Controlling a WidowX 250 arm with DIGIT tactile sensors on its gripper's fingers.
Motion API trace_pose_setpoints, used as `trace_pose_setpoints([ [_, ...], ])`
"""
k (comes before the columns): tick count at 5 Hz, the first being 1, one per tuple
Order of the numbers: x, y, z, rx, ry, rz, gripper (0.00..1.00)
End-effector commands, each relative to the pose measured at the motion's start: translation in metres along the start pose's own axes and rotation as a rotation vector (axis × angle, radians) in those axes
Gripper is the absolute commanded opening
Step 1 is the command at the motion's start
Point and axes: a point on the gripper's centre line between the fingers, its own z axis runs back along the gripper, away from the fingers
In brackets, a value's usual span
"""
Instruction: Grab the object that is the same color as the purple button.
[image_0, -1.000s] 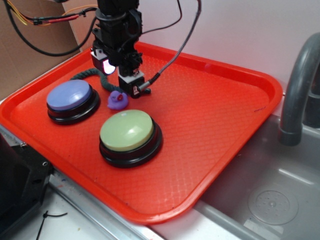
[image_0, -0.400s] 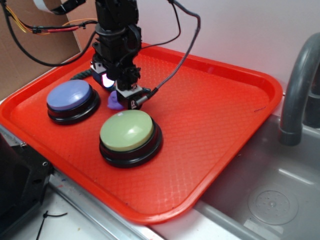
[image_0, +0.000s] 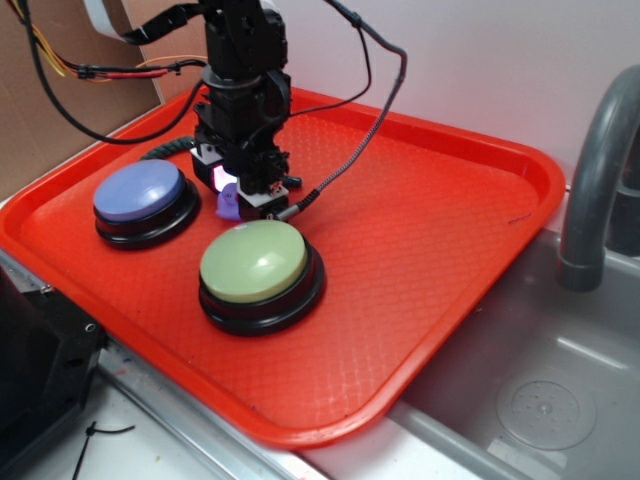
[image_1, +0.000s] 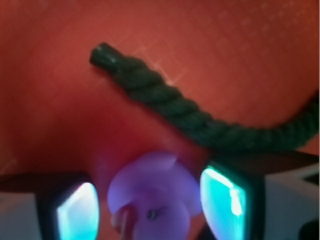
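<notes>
The pincer (image_0: 243, 196) is down on the red tray (image_0: 420, 230), and the little purple duck (image_1: 152, 192) sits right between its two fingers (image_1: 227, 202), so nothing needs finding sideways: the duck is straight under the wrist, bracketed left and right. From the wrist view each glowing pad stands close beside the duck's body, but I cannot tell whether they are already pressing on it or just short of it; no clear gap shows, and no squeeze either. From the outside view only a sliver of duck peeks out at the pincer's near side, resting on the tray between the purple button (image_0: 145, 200) and the green button (image_0: 260, 272), near both but touching neither. The dark rope (image_1: 190, 112) lies on the tray just beyond the duck, running across the fingers' far side, close to one pad. I'd judge a pinch inward is what remains before lifting. The tray holds both buttons, rope and duck.
</notes>
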Motion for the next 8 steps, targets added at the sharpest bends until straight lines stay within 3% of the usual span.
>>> trace_pose_setpoints([
  [1, 0.005, 0.007, 0.014, 0.001, -0.046, 0.036, 0.00],
  [2, 0.004, 0.011, 0.025, 0.021, -0.065, 0.065, 0.00],
  [3, 0.003, 0.024, 0.047, 0.006, -0.073, 0.114, 0.00],
  [4, -0.001, 0.046, 0.079, -0.047, -0.078, 0.152, 0.00],
  [5, -0.012, 0.058, 0.120, -0.053, -0.172, 0.165, 0.00],
  [6, -0.029, 0.061, 0.149, -0.100, -0.251, 0.178, 0.00],
  [7, -0.050, 0.057, 0.165, -0.099, -0.320, 0.191, 0.00],
  [8, -0.052, 0.057, 0.164, -0.124, -0.292, 0.183, 0.00],
])
